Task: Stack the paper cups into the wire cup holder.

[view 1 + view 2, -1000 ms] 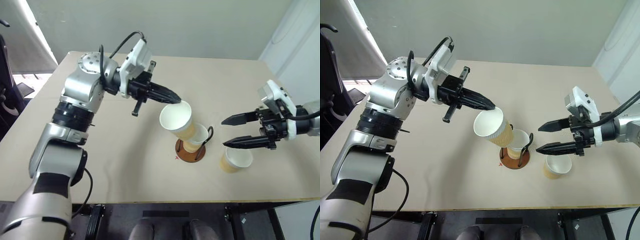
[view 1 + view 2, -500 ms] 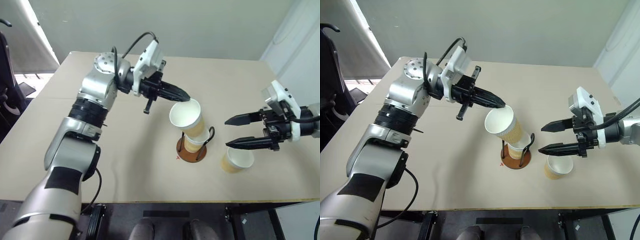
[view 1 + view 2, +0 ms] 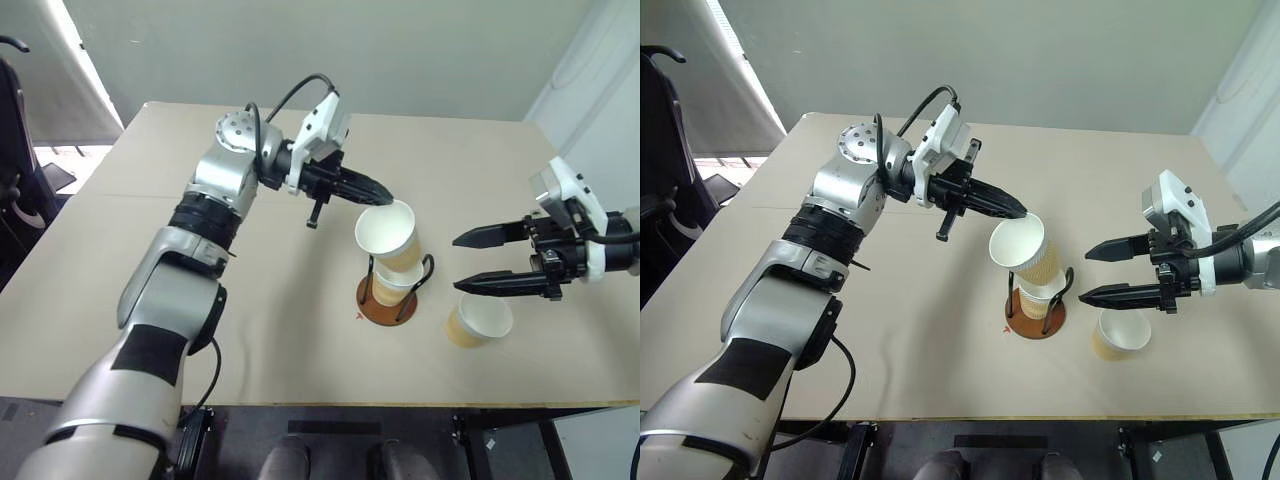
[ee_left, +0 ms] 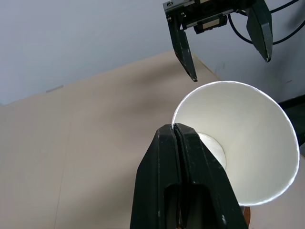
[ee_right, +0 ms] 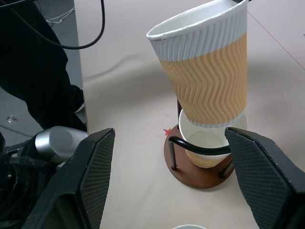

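Note:
My left gripper point(image 3: 383, 193) is shut on the rim of a paper cup point(image 3: 387, 232) with a tan ribbed wall and white inside. The cup hangs tilted, and its base meets the mouth of a second paper cup point(image 5: 207, 145). That second cup stands in the wire cup holder point(image 3: 378, 308), a reddish-brown disc with black wire loops. A third paper cup point(image 3: 478, 320) stands upright on the table to the right of the holder. My right gripper point(image 3: 458, 263) hovers open well above that third cup, pointing towards the holder, with nothing between its fingers point(image 5: 90, 181).
The beige table point(image 3: 250, 290) has bare room to the left of and behind the holder. Its front edge runs close to the third cup. A dark chair point(image 3: 660, 200) stands off the table's left side.
My left gripper has carried the held cup to the right and down, from beside the holder to directly over the cup inside it. The right gripper has stayed where it was.

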`<action>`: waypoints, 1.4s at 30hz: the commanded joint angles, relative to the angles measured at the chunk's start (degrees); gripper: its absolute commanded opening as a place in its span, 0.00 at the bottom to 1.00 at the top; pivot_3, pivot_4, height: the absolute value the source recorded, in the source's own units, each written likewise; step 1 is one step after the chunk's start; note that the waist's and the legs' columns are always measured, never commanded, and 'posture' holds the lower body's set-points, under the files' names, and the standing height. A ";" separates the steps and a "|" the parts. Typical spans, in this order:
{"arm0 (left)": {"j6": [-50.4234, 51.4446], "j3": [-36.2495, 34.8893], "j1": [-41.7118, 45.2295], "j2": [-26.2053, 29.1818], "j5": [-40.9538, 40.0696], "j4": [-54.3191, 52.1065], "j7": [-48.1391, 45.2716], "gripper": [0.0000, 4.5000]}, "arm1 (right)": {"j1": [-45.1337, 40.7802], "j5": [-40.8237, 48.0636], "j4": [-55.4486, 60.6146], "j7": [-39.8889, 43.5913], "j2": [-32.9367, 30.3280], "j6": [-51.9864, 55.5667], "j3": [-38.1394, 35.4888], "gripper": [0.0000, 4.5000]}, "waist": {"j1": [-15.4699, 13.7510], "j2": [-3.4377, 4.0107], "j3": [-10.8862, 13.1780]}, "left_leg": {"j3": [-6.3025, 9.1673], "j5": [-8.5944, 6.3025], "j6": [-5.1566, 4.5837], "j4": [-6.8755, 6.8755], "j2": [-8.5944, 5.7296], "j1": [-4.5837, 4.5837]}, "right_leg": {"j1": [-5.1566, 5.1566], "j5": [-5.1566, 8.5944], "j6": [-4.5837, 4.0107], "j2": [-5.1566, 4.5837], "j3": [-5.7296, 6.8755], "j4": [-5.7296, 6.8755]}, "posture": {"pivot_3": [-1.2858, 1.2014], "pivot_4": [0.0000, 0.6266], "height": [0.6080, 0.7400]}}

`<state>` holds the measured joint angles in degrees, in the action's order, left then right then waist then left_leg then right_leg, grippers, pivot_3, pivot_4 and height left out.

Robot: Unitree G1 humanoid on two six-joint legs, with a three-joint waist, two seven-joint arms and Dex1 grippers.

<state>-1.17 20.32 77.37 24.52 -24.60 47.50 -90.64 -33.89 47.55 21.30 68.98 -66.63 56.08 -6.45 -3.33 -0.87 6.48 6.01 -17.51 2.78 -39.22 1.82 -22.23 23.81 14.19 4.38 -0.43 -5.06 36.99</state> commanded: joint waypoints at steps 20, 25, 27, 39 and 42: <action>-10.99 -1.59 4.54 -6.24 10.41 9.30 -1.86 0.04 | 0.88 1.87 1.97 -1.33 -1.51 0.35 -3.89 0.83 | -0.30 0.00 0.00 | -0.05 -0.23 -0.39 -0.74 -0.05 -0.34 | 0.01 -0.02 0.26 -0.02 -0.04 0.04 | 0.52 0.24 1.00; -10.19 -0.65 7.42 -7.01 9.97 10.71 -1.86 0.35 | 0.28 1.48 1.48 -1.11 -1.55 0.08 -3.33 0.83 | -0.36 0.00 0.00 | -0.06 -0.26 -0.44 -0.84 -0.09 -0.41 | 0.01 -0.05 0.32 -0.06 -0.06 0.02 | 0.52 0.24 1.00; -9.54 -1.05 8.38 -7.80 9.51 11.25 -1.86 0.50 | 0.26 1.35 1.35 -0.97 -1.61 -0.03 -3.26 0.83 | -0.38 0.00 0.00 | -0.06 -0.26 -0.45 -0.85 -0.09 -0.44 | 0.01 -0.06 0.32 -0.08 -0.06 0.01 | 0.52 0.24 1.00; -12.17 2.52 6.85 -11.09 8.29 8.80 -1.86 0.99 | -0.28 1.44 1.33 -1.42 -1.52 0.34 -3.05 0.83 | -0.47 0.01 0.00 | -0.12 -0.27 -0.47 -0.86 -0.11 -0.47 | 0.02 -0.04 0.37 -0.08 -0.08 0.02 | 0.52 0.24 1.00; -13.34 1.24 7.44 -11.98 8.82 9.80 -1.86 0.99 | -0.05 1.14 1.16 -1.66 -1.65 0.28 -3.12 0.83 | -0.61 0.01 0.00 | -0.12 -0.27 -0.47 -0.87 -0.11 -0.48 | 0.02 -0.05 0.38 -0.08 -0.07 0.02 | 0.52 0.24 1.00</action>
<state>-13.01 23.07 83.72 13.22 -15.02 58.43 -90.68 -33.20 48.66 22.41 67.49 -67.07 56.62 -7.89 -3.94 -0.86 6.48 5.90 -17.78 2.31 -40.10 1.70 -22.71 23.83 14.14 4.76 -0.52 -5.13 37.01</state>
